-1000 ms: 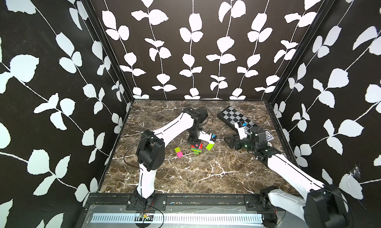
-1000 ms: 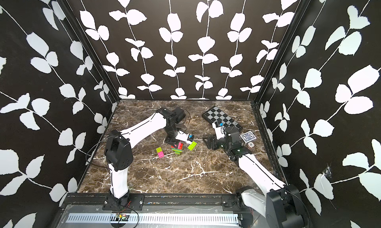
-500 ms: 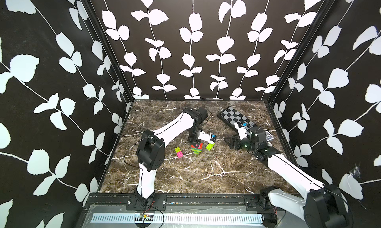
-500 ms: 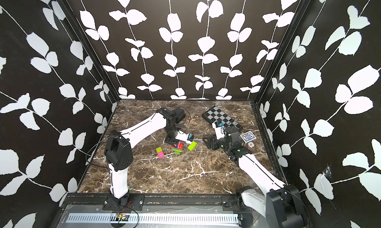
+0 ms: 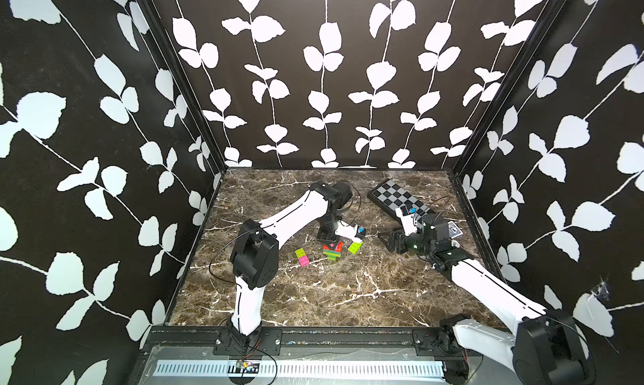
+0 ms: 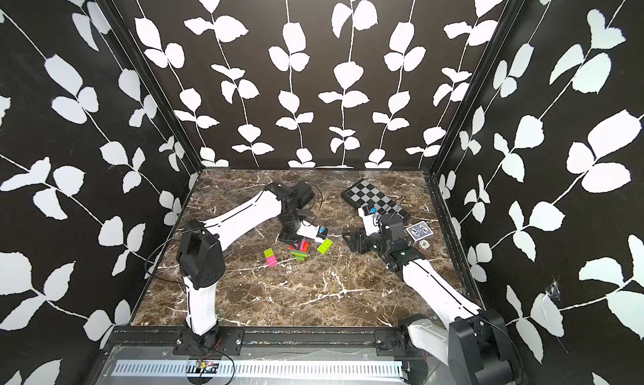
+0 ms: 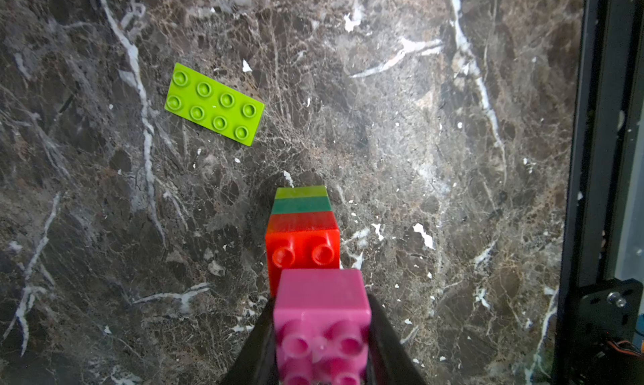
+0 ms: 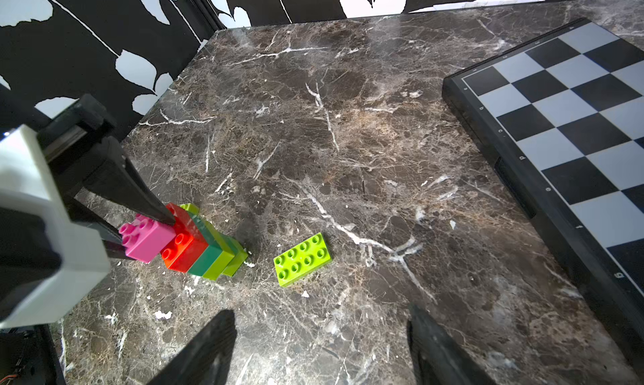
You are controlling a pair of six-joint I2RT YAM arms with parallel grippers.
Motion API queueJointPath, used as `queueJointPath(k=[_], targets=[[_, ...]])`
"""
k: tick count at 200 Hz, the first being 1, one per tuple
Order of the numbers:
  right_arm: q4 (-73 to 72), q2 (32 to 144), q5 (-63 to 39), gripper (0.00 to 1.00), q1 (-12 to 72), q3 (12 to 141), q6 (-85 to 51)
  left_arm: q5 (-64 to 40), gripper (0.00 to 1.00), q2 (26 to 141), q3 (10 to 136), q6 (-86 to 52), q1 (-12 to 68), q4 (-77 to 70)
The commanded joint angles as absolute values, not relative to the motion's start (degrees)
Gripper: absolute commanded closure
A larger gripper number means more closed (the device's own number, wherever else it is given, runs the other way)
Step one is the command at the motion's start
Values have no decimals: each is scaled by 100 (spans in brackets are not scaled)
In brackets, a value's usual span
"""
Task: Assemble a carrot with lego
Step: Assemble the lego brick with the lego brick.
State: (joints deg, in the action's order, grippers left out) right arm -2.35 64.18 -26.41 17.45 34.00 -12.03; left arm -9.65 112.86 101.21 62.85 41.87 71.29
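The carrot (image 8: 195, 251) lies on the marble table as a striped stack of orange-red, dark green and lime bricks, also seen in both top views (image 5: 331, 252) (image 6: 300, 251). A pink brick (image 7: 322, 296) presses against its orange-red end (image 7: 302, 233); my left gripper (image 7: 321, 299) is shut on that pink brick. Whether the pink brick is locked on, I cannot tell. A loose lime lego plate (image 8: 303, 259) (image 7: 214, 104) lies just beside the stack. My right gripper (image 8: 320, 315) hovers open and empty a short way from the plate, toward the table's right side (image 5: 390, 242).
A lime and a pink brick (image 5: 302, 256) lie side by side left of the stack. A black-and-grey checkered board (image 5: 400, 198) (image 8: 575, 122) sits at the back right. A deck of cards (image 6: 419, 231) lies behind the right wrist. Patterned walls close three sides.
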Motion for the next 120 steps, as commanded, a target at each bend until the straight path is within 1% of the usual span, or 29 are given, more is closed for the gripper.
queueJointPath(k=[1, 76, 120], targets=[[-439, 6449, -2736, 23, 1706, 3245, -1200, -757, 92, 11470, 9909, 6238, 4210, 7252], [-444, 6473, -2752, 23, 1711, 3234, -1209, -587, 93, 11426, 9863, 6019, 4210, 7290], [-474, 6507, -2795, 22, 1713, 3239, -1226, -648, 95, 11347, 9828, 5941, 4210, 7117]])
